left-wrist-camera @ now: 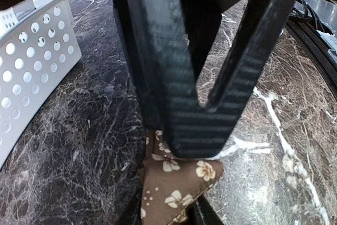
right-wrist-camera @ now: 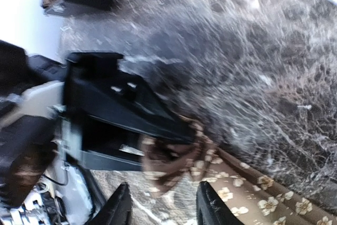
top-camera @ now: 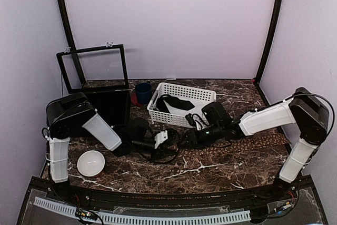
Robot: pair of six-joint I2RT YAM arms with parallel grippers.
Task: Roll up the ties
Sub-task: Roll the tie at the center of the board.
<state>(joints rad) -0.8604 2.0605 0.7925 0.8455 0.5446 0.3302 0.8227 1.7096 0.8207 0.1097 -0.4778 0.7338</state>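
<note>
One tie point(top-camera: 247, 143), brown with tan flowers, lies flat along the marble table from the middle out to the right. My left gripper point(top-camera: 167, 139) is shut on its pointed end point(left-wrist-camera: 179, 183), which sticks out between the fingers in the left wrist view. In the right wrist view the left gripper point(right-wrist-camera: 121, 125) clamps the folded tie end point(right-wrist-camera: 174, 156), and the rest of the tie point(right-wrist-camera: 247, 188) runs off to the lower right. My right gripper point(right-wrist-camera: 163, 196) is open just above that end, touching nothing. It sits close against the left gripper in the top view point(top-camera: 188, 137).
A white perforated basket point(top-camera: 181, 87) with a dark cloth item in it stands behind the grippers and shows in the left wrist view point(left-wrist-camera: 31, 61). A black box point(top-camera: 108, 104) with a raised lid, a blue cup point(top-camera: 142, 90) and a white bowl point(top-camera: 90, 163) are on the left.
</note>
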